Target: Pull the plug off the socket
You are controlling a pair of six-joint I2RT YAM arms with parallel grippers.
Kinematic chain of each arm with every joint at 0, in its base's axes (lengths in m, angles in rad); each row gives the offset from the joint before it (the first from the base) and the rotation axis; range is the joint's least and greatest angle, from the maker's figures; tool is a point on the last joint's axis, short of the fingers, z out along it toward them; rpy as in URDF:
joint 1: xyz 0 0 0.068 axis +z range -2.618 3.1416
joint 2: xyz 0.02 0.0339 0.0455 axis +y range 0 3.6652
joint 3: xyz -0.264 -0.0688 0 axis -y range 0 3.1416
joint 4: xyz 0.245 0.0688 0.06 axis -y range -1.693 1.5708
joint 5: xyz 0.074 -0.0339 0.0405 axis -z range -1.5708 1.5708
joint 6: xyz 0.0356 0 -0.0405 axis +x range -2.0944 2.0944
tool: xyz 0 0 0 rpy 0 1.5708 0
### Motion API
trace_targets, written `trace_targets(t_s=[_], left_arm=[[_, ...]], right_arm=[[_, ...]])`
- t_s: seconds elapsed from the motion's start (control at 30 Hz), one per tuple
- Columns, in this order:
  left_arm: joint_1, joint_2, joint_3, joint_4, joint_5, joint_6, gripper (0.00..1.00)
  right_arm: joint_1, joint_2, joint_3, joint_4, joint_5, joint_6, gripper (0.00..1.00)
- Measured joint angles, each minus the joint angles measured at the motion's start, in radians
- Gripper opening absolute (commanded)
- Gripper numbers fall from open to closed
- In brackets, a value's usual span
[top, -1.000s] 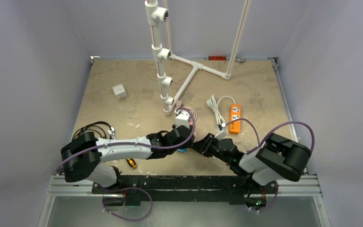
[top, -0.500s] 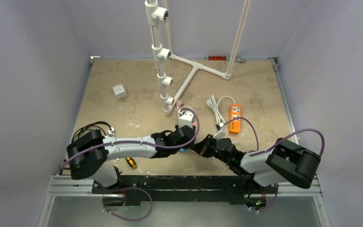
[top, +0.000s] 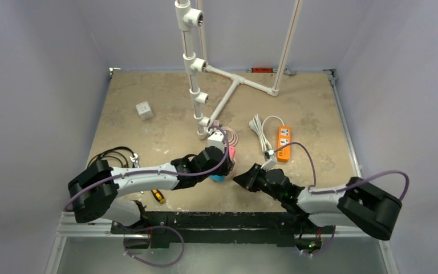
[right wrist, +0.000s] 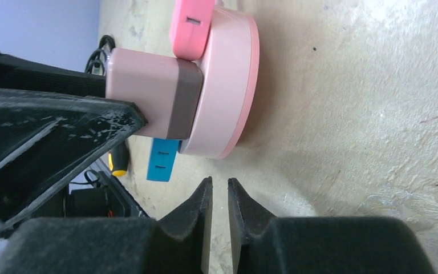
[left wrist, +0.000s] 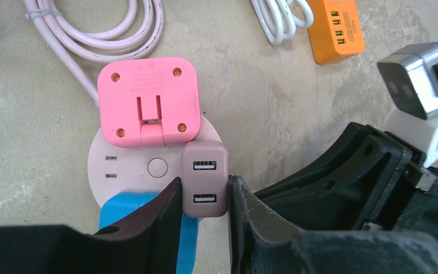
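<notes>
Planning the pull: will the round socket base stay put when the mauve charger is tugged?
The round socket base probably lifts along: it looks like light plastic, and the shut right tool sits beside it, not pinning it. Its coiled cord likely anchors little.

A robotics lab test cell here — plain lilac panels box in a scuffed tan tabletop, white pipe rig standing on it, twin robot arms bolted along an aluminium rail.
</notes>
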Motion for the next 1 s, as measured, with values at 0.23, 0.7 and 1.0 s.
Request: trace_targets(t_s=[0.23, 0.7, 1.0], left_arm=[[0.01, -0.106, -0.059, -0.007, 0.055, 0.052, 0.0], [0.01, -0.411, -0.291, 0.008, 0.293, 0.259, 0.0], [0.01, -0.422, -0.333, 0.066, 0.388, 0.315, 0.0]], right_arm=[[0.0, -0.32, -0.036, -0.174, -0.001, -0.014, 0.61], [-0.027, -0.491, -0.026, -0.352, -0.08, 0.022, 0.71], [-0.027, -0.375, -0.025, -0.246, -0.166, 0.034, 0.87]])
